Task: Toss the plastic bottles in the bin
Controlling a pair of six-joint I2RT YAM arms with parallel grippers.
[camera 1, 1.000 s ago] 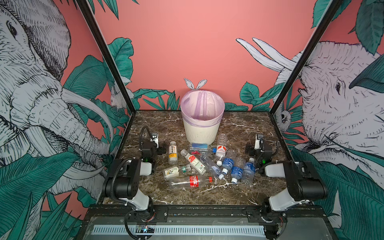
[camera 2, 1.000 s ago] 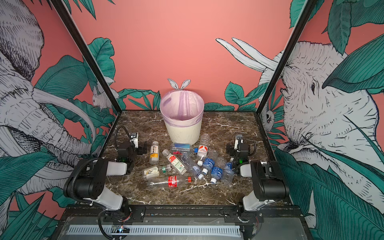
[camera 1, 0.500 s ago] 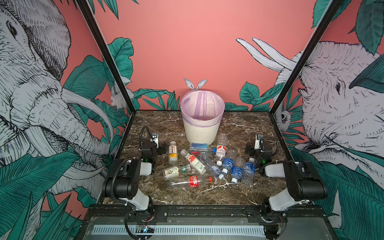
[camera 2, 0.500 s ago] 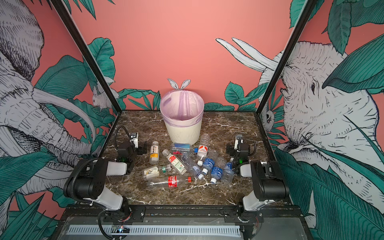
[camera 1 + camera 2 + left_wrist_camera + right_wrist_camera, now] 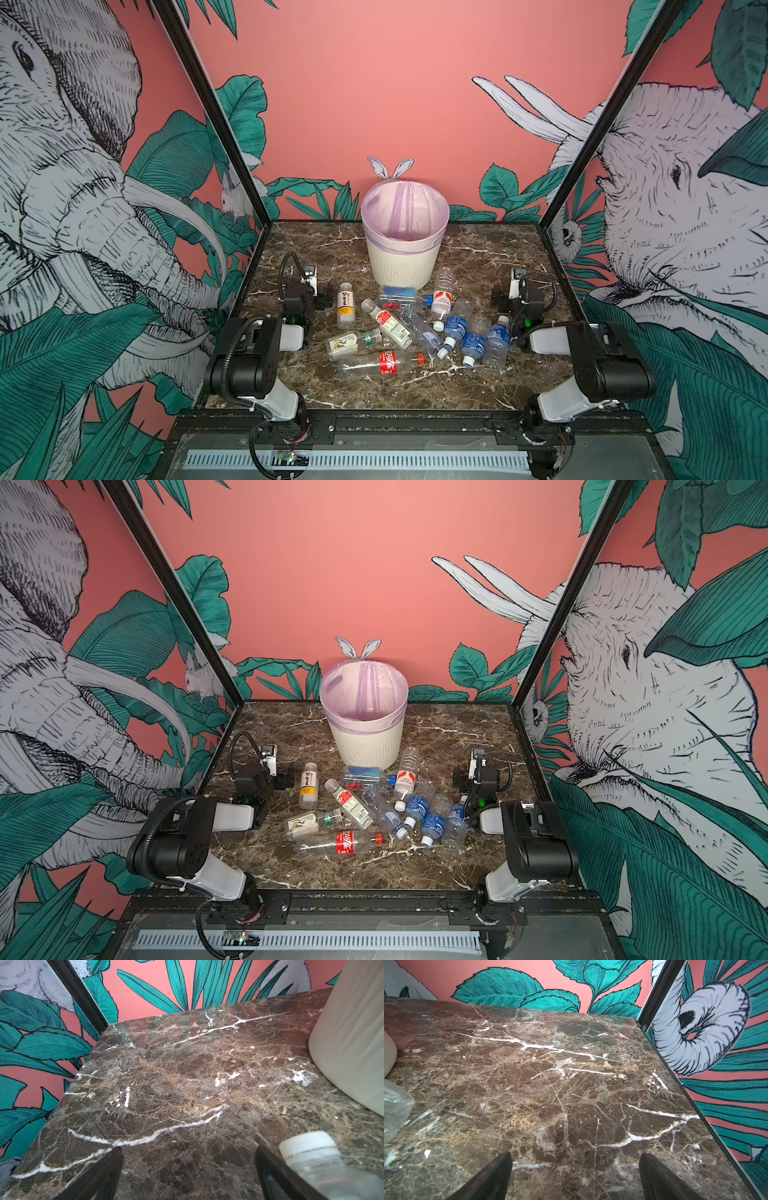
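Bottles [image 5: 388,326] all lay scattered before the bin [image 5: 404,266], none visibly inside; left gripper [image 5: 188,1154] and right gripper [image 5: 575,1160] had jaws spread, empty.

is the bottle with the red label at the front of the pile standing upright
No, the red-label bottle lies on its side on the marble table, as both top views show.

The lying bottle with the red label [image 5: 388,362] carries white Chinese script in the Coca-Cola style, too small to read singly. The bottle with the yellow label [image 5: 345,305] shows a column of dark Chinese characters, not legible. Print on the blue-labelled bottles [image 5: 473,343] is unreadable.
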